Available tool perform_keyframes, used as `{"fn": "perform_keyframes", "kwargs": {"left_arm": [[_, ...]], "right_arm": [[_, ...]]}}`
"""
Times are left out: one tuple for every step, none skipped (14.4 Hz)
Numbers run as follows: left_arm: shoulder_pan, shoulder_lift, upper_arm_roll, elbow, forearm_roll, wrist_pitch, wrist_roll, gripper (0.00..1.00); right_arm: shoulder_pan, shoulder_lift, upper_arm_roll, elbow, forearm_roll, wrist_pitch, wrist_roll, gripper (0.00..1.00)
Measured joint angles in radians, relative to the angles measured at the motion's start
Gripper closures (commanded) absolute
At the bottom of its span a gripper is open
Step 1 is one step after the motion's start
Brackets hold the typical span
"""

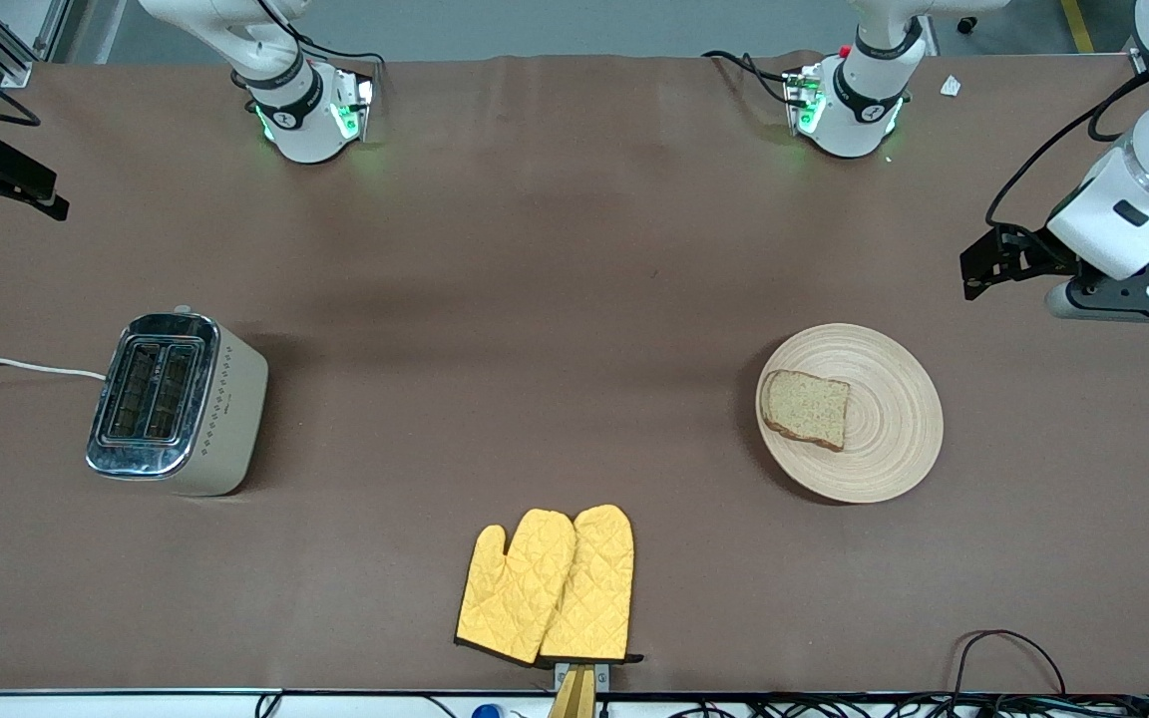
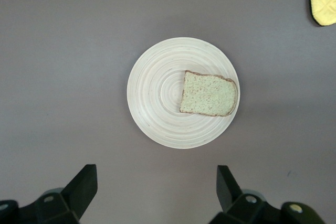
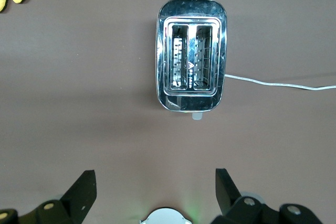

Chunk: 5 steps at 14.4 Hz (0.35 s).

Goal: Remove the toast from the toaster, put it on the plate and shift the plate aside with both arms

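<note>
Toast (image 1: 807, 407) on plate (image 1: 884, 449) toward left arm's tabletop (image 1: 535, 299) end, left end effector (image 2: 156, 182) open above plate, right end effector (image 3: 155, 184) open above toaster (image 3: 191, 69), both empty.

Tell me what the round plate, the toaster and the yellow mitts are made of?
The plate looks like pale, matte wood, going by its ring grain. The toaster seems to be polished metal on top, since it mirrors light, with matte cream sides, perhaps painted. The mitts look like soft quilted fabric with diamond stitching.
</note>
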Motion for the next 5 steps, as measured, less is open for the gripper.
{"fn": "perform_keyframes", "kwargs": {"left_arm": [[0.012, -0.007, -0.008, -0.009, 0.000, 0.002, 0.000, 0.00], [0.017, -0.012, -0.013, -0.012, 0.000, 0.002, 0.000, 0.00], [0.019, -0.014, -0.016, -0.013, 0.000, 0.002, 0.000, 0.00], [0.019, -0.016, -0.019, -0.013, 0.000, 0.002, -0.001, 0.00], [0.019, -0.018, -0.020, -0.012, 0.000, 0.002, -0.002, 0.00]], "right_arm": [[0.000, 0.000, 0.000, 0.000, 0.000, 0.000, 0.000, 0.00], [0.000, 0.000, 0.000, 0.000, 0.000, 0.000, 0.000, 0.00], [0.000, 0.000, 0.000, 0.000, 0.000, 0.000, 0.000, 0.00], [0.000, 0.000, 0.000, 0.000, 0.000, 0.000, 0.000, 0.00], [0.000, 0.000, 0.000, 0.000, 0.000, 0.000, 0.000, 0.00]]}}
